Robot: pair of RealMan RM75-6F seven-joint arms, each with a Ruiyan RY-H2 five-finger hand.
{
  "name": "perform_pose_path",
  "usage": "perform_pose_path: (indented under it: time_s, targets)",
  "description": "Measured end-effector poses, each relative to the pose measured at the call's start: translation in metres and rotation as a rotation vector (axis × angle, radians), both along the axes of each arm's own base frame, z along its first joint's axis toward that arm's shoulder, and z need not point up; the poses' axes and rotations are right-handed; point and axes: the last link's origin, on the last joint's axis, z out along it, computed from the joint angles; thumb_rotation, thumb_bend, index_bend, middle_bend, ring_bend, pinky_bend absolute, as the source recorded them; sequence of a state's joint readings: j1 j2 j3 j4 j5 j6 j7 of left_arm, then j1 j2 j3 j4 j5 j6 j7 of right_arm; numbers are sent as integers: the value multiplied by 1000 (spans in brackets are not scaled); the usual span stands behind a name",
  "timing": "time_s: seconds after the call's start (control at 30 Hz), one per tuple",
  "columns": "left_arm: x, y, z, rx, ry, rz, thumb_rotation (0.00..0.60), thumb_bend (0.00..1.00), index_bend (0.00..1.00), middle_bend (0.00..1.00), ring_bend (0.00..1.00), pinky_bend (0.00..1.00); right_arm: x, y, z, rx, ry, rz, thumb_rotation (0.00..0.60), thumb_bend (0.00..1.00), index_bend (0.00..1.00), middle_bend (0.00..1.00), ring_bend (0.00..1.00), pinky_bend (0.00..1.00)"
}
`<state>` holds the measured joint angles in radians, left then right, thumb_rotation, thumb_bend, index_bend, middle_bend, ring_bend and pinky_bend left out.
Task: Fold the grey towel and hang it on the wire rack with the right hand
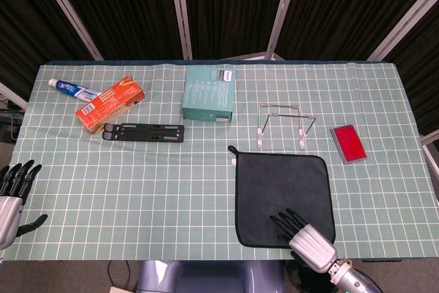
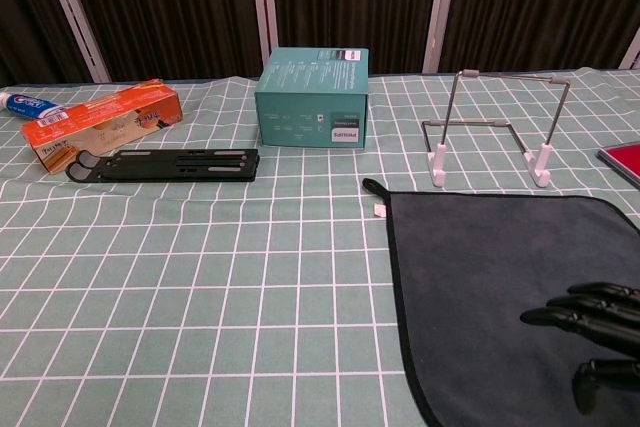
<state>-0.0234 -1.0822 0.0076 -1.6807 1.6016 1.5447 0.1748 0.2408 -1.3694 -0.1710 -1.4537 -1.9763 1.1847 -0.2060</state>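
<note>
So the right hand (image 1: pixel 304 235) is down at the near edge of the tabletop (image 1: pixel 137 183), hovering over (maybe just touching, can't tell) the near part of the grey towel (image 1: pixel 285 183). Its fingers (image 2: pixel 585 305) are spread and stretched out flat, pointing away from the robot across the cloth, and they aren't pinching anything. The left hand (image 1: pixel 12 190) is way off at the near left corner, fingers apart too and holding nothing, well apart from everything that matters.

The towel itself lies flat and unfolded, roughly square, so no real long axis to speak of. It sits right of centre, with its little hanging loop at the far left corner. Nothing's folded yet, so this looks like the very start of the job.

The key bit: the towel runs from the right hand's fingers straight away toward the far side, and the wire rack (image 1: pixel 285 127) stands just beyond the towel's far edge, almost in line. So a fold would probably mean lifting the near edge and carrying it toward the rack. The right hand is clearly the closer one.

Further back are a red card (image 1: pixel 347 143), a black folding stand (image 1: pixel 143 132), a teal box (image 1: pixel 210 92), an orange carton (image 1: pixel 110 103) and a toothpaste tube (image 1: pixel 74 90).
</note>
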Motion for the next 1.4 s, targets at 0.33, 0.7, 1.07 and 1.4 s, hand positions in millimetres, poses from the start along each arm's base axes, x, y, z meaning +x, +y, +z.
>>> perform_pose_path:
  time_s: [0.33, 0.7, 1.07, 1.4]
  targets:
    - [0, 0, 1, 1, -4, 0, 600, 0, 0, 0, 0, 0, -2, 2, -15, -29, 74, 100, 600, 290, 381, 0, 0, 0]
    - [-1, 1, 0, -1, -2, 2, 600, 0, 0, 0, 0, 0, -3, 4, -22, -68, 102, 160, 600, 283, 381, 0, 0, 0]
    - [-1, 1, -1, -3, 2, 0, 600, 0, 0, 0, 0, 0, -7, 8, -29, -72, 127, 185, 600, 277, 381, 0, 0, 0]
    - [-1, 1, -1, -2, 3, 4, 600, 0, 0, 0, 0, 0, -7, 4, -31, -105, 112, 206, 600, 291, 381, 0, 0, 0]
